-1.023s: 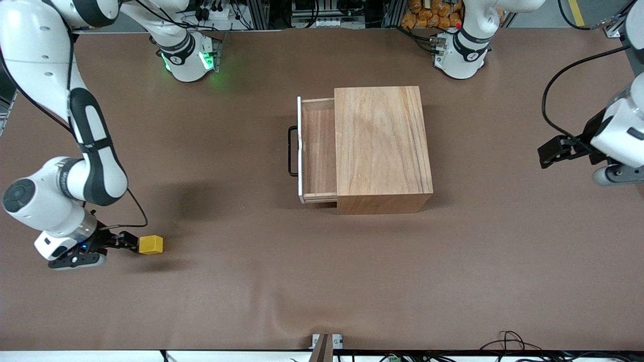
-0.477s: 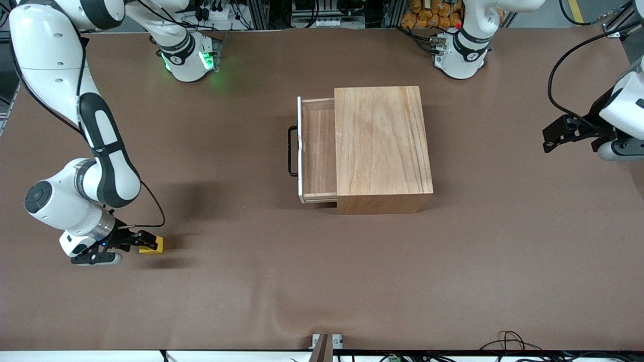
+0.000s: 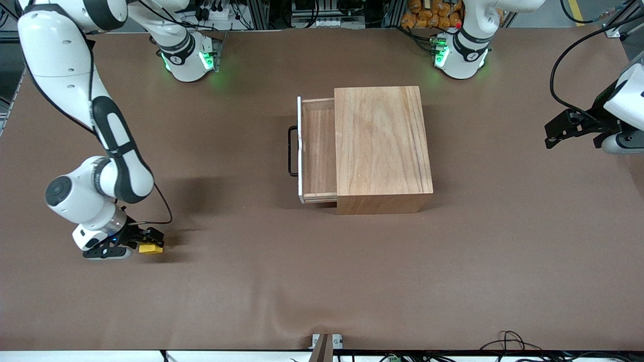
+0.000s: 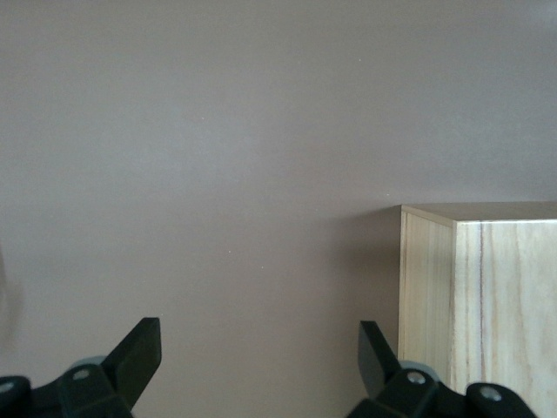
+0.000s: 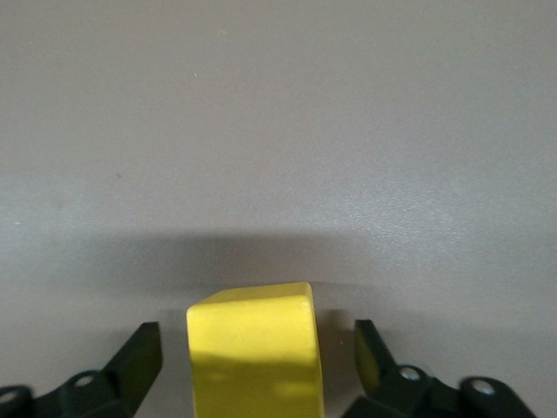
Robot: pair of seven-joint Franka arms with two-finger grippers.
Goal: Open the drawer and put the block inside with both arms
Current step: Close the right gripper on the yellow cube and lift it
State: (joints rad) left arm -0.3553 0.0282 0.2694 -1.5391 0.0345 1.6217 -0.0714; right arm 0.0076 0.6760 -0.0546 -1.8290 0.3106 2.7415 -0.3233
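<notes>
Yellow block [image 3: 150, 248] sat between my right gripper's [image 3: 149, 240] spread fingers [image 5: 137, 359], not yet pinched.

It rested on the brown table [image 3: 322, 281], toward the right arm's end and nearer the front camera than the wooden box [image 3: 382, 151], well apart from it. The drawer [image 3: 317, 151] stood pulled out, its black handle [image 3: 292, 151] facing my right arm. My left gripper [image 3: 561, 131] waited with fingers apart over the table near its own end. I judged the risk plain: closing off-centre could nudge the block askew, or a shallow grip could drop it before the drawer.
</notes>
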